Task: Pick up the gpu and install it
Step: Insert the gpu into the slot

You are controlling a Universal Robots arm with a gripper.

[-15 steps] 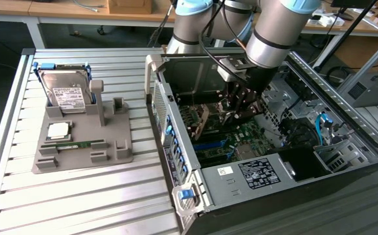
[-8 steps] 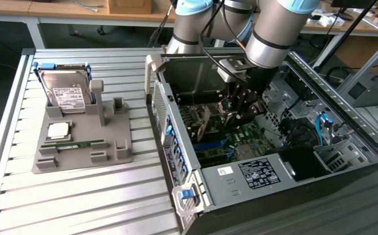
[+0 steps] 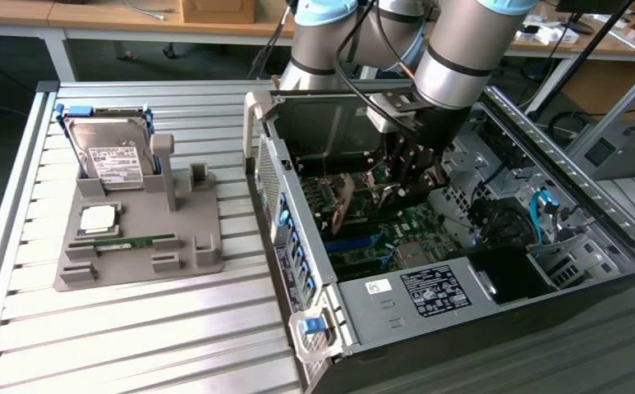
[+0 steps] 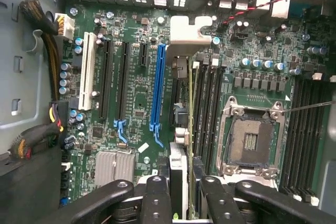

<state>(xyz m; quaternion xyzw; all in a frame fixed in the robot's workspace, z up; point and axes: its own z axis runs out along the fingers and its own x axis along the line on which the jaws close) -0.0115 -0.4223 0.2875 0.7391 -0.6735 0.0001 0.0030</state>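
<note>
Nearest the wrist camera, the gripper [image 4: 181, 192] shows its black fingers [image 4: 157, 198] closed partway on the gpu [image 4: 181, 129], a thin card seen edge-on that runs from between the fingers toward its pale metal bracket [image 4: 186, 30] near the case's vented rear wall. The jaws stand narrow, pressed against the card's two faces rather than fully shut. The card hangs over the motherboard [image 4: 136, 103], just beside the long blue expansion slot [image 4: 159, 87]; whether its edge touches the board cannot be told. On the card's other side lie the black memory slots [image 4: 207, 114] and, past them, the open processor socket [image 4: 251, 140]. In the exterior view, the arm [image 3: 460, 49] reaches down from twelve o'clock into the open computer case [image 3: 613, 238], with the gripper [image 3: 411, 176] and the card [image 3: 345, 201] deep inside it, near the picture's centre. At about nine o'clock from the case, a grey parts holder [image 3: 202, 254] sits on the slatted metal table [image 3: 131, 345], holding an upright hard drive [image 3: 114, 160], a processor chip [image 3: 100, 217] and a narrow memory stick [image 3: 120, 244].
</note>
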